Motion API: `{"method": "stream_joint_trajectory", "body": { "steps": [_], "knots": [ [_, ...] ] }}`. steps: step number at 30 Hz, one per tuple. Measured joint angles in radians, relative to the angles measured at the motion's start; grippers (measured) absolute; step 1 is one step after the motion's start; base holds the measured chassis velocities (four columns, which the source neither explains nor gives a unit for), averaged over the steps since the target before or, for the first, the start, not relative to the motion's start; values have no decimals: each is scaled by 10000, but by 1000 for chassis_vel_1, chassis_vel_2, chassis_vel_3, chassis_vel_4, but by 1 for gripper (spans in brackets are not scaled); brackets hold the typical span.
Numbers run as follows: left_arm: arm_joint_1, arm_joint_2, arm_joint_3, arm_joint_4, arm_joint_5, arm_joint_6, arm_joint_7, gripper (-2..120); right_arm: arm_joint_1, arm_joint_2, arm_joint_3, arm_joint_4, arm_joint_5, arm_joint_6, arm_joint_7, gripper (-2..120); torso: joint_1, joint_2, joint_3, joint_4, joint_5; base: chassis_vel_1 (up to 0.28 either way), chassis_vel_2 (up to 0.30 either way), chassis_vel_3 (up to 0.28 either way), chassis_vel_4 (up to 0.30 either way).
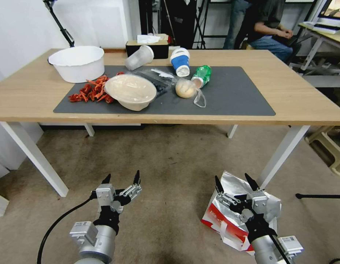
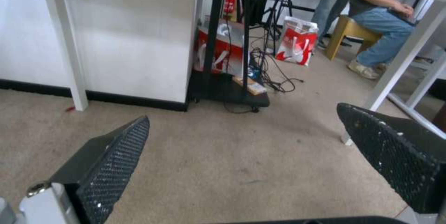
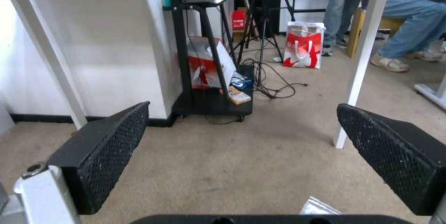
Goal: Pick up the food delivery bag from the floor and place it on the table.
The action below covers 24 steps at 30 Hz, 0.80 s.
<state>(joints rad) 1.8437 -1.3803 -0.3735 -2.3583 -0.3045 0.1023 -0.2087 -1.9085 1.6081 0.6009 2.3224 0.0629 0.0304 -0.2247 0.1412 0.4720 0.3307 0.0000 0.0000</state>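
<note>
Beige-brown carpet, the floor (image 1: 166, 165), fills the near ground in my head view, stained darker in places. On it, near right, the food delivery bag (image 1: 223, 216) lies crumpled with its silver foil lining showing and a red edge along its side, just beside a white table leg (image 1: 283, 154) that stands close on its far right. My right gripper (image 1: 233, 182) hangs directly over the bag, fingers spread wide and holding nothing. My left gripper (image 1: 121, 177) hovers over bare carpet to the left, well apart from the bag, also spread and empty.

Beyond both stands the table (image 1: 305, 99), light wood with a dark grey mat (image 1: 243, 95). The mat's left half and middle are crowded: a white bucket (image 1: 77, 63) at far left, red strips (image 1: 92, 90), a lidded bowl (image 1: 130, 91), a tipped clear cup (image 1: 139, 57), a blue and white cup (image 1: 180, 61), a green bottle (image 1: 201, 76) and a bagged bun (image 1: 186, 88).
</note>
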Motion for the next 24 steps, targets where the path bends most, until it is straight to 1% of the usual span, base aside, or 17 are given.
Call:
{"method": "stream_joint_trajectory", "body": {
  "steps": [3, 7, 11, 24],
  "knots": [
    [-9, 10, 0, 46, -2, -27, 7, 100, 11, 0, -12, -15, -16, 0, 0, 100, -67, -171, -104, 0, 0, 0, 0, 0, 0],
    [-17, 17, 1, 85, -8, -46, 7, 100, 16, 0, -13, -51, -21, 0, 0, 100, -96, -258, -162, 0, 0, 0, 0, 0, 0],
    [-55, 17, 1, 116, -31, -51, 11, 100, 9, 0, -3, -92, -41, 9, -3, 100, -177, -498, -319, 0, 0, 0, 0, 0, 0],
    [-76, 14, 4, 277, -29, -80, 21, 100, 29, 0, 0, -149, -51, 35, -30, 100, -341, -977, -631, 0, 0, 0, 0, 0, 0]
  ]
}}
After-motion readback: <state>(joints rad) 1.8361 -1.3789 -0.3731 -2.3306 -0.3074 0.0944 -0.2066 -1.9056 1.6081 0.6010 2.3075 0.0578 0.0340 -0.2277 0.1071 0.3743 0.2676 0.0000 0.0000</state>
